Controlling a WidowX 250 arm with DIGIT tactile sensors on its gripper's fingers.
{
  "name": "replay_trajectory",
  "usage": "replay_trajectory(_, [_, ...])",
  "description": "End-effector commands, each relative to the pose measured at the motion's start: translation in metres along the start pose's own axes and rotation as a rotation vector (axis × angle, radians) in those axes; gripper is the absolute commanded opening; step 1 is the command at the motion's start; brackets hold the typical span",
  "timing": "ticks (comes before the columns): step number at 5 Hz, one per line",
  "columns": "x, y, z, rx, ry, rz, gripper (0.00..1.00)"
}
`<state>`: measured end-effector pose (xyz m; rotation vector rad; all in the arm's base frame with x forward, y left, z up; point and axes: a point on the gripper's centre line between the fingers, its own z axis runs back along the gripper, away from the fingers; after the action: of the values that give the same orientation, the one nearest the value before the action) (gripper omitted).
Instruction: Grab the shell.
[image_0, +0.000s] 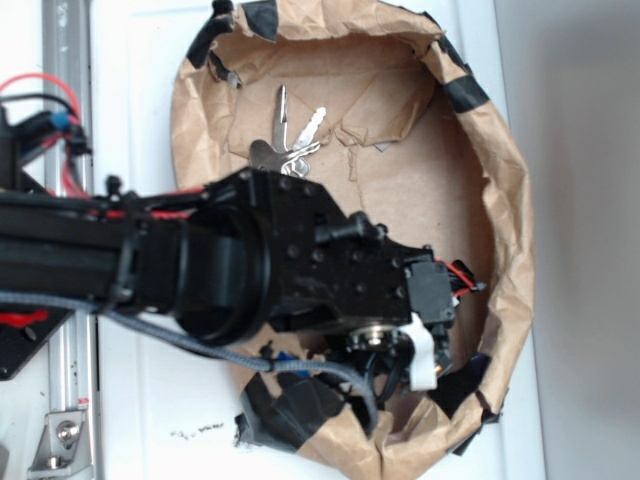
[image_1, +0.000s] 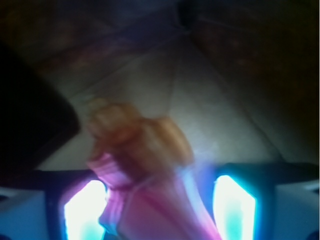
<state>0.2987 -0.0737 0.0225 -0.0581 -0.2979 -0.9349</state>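
In the exterior view, you are looking down on a brown paper bag (image_0: 505, 250) rolled open into a shallow nest, its rim patched with black tape (image_0: 462, 92). The black arm (image_0: 150, 265) is reaching in from the left and is covering most of the bag's floor. The gripper (image_0: 425, 355) is sitting at the arm's far end, low inside the bag near the lower right part of the rim, and only a white part of the wrist is showing past the black housing. From here you cannot tell how far apart the fingers are standing, and the shell is lying hidden under the arm. The silver key bunch (image_0: 290, 140) is lying on the bag floor just above the arm, well apart from the gripper. A grey cable (image_0: 200, 345) is running along the arm's underside toward the wrist.

In the wrist view, everything is blurring heavily. The shell (image_1: 145, 165) is filling the middle of the frame, orange-brown at its upper end and washing to pink lower down, and it is sitting right between the two fingers (image_1: 82, 210), which are glowing bright blue-white at the bottom left and bottom right. The fingers are standing apart with the shell between them; the blur is keeping you from telling whether they are pressing on it. Behind the shell, pale creased paper is sloping up into dark shadow.
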Motion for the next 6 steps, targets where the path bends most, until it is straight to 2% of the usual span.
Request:
replay_trajectory(1, [-0.015,0.038,0.045,0.143,-0.040,0.357,0.00])
replay_trajectory(2, [-0.046,0.044,0.080,0.183,-0.029,0.556,0.00])
replay_trajectory(3, [-0.063,0.042,0.105,0.218,0.015,0.659,0.00])
replay_trajectory(4, [-0.064,0.040,0.132,0.179,0.080,0.873,0.00])
replay_trajectory(5, [-0.060,0.031,0.144,0.028,0.031,0.922,0.00])
replay_trajectory(6, [-0.047,0.032,0.143,0.134,-0.019,1.034,0.00])
